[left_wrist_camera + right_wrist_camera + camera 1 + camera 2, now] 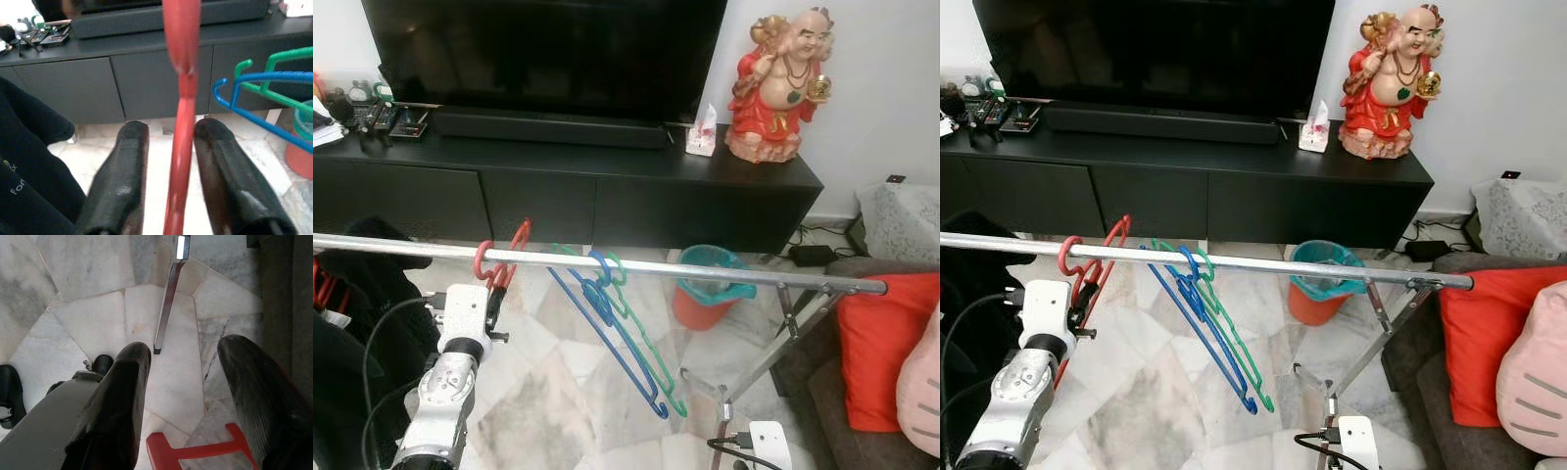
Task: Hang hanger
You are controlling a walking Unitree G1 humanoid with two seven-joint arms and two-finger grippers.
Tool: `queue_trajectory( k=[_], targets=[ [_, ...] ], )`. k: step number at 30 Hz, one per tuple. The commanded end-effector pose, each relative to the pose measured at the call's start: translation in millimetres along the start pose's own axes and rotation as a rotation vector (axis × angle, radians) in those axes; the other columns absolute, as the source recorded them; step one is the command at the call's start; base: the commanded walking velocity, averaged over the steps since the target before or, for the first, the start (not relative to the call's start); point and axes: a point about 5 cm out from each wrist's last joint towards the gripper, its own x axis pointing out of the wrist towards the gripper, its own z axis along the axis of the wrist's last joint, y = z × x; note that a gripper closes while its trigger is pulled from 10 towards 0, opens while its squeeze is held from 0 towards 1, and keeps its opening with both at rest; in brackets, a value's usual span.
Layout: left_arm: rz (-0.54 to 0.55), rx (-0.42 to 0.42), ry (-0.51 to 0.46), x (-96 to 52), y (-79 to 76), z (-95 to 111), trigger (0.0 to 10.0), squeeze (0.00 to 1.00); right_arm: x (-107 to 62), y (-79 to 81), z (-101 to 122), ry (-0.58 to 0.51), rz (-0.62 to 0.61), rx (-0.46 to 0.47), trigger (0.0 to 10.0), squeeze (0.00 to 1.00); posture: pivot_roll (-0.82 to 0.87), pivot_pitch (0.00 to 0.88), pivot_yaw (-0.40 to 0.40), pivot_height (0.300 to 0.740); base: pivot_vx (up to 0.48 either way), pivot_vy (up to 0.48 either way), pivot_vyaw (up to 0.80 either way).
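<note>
Red plastic hanger (505, 257) with its hook already over the silver clothes rail (705, 271), at about 9 o'clock in the head views, just beside the blue hanger (603, 333) and green hanger (641, 338) toward the centre. The left gripper (494, 299) sits directly below the rail; in its wrist view the two black fingers (122, 181) are slightly parted, the red bar running between them, close against one finger with a gap to the other, so the hold looks loose or in the act of letting go. The right gripper (183, 382) hangs idle with fingers spread over the marble floor (88, 279), a red object at its lower edge. Handling, as judged: the hanger is light, thin and stiff but slightly springy, its moulded surface smooth and liable to swivel on the rail. The best hold is on the straight bar just below the hook, as here.
</note>
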Motion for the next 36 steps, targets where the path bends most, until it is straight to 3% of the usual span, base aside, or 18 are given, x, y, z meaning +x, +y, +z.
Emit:
queue_trajectory(
  k=[1,7,11,18,24,26,27,28,35,36],
  targets=[
    [-0.01,-0.02,-0.023,-4.2,2.9,7,10.0,1.0,-0.1,-3.7,0,0.002,-0.008,0.004,10.0,0.0,0.06,0.0,-0.124,0.74,0.0,0.0,0.0],
    [-0.022,-0.011,-0.088,-19.6,10.0,20,10.0,1.0,-0.1,-3.7,0,0.002,-0.007,0.003,10.0,0.0,0.07,0.0,-0.125,0.74,0.0,0.0,0.0],
    [-0.035,-0.017,-0.119,-41.5,17.0,31,10.0,1.0,-0.1,-3.9,0,0.002,-0.007,0.002,10.0,0.0,0.07,0.0,-0.125,0.74,0.0,0.0,0.0],
    [-0.026,-0.033,-0.143,-64.3,23.9,42,10.0,1.0,-0.1,-4.4,0,0.002,-0.009,0.002,10.0,0.0,0.08,0.0,-0.125,0.74,0.0,0.0,0.0],
    [0.126,-0.029,-0.111,-78.5,41.2,36,10.0,1.0,-0.1,-4.6,0,0.003,-0.01,0.0,10.0,0.0,0.09,0.0,-0.123,0.74,0.0,0.0,0.0],
    [0.244,-0.013,-0.022,-83.1,51.8,15,10.0,1.0,0.0,-4.1,0,0.003,-0.009,-0.001,10.0,0.0,0.09,0.0,-0.122,0.74,0.0,0.0,0.0],
    [0.263,-0.005,0.029,-84.1,52.8,4,10.0,0.85,0.0,-3.8,0,0.003,-0.008,-0.001,10.0,0.0,0.08,0.0,-0.121,0.74,0.0,0.0,0.0],
    [0.264,0.006,0.114,-85.0,50.7,-13,10.0,0.0,0.0,-3.4,0,0.003,-0.009,0.002,10.0,0.0,0.08,0.0,-0.118,0.74,0.0,0.0,0.0],
    [0.328,0.001,0.251,-85.0,50.4,-46,10.0,0.0,-0.1,-2.8,-1,0.003,-0.012,0.007,10.0,0.0,0.07,0.0,-0.111,0.74,0.0,0.0,0.0],
    [0.341,-0.016,0.296,-84.3,48.7,-58,10.0,0.0,-0.1,-2.7,-1,0.003,-0.012,0.01,10.0,0.0,0.07,0.0,-0.111,0.74,0.0,0.0,0.0]
  ],
)
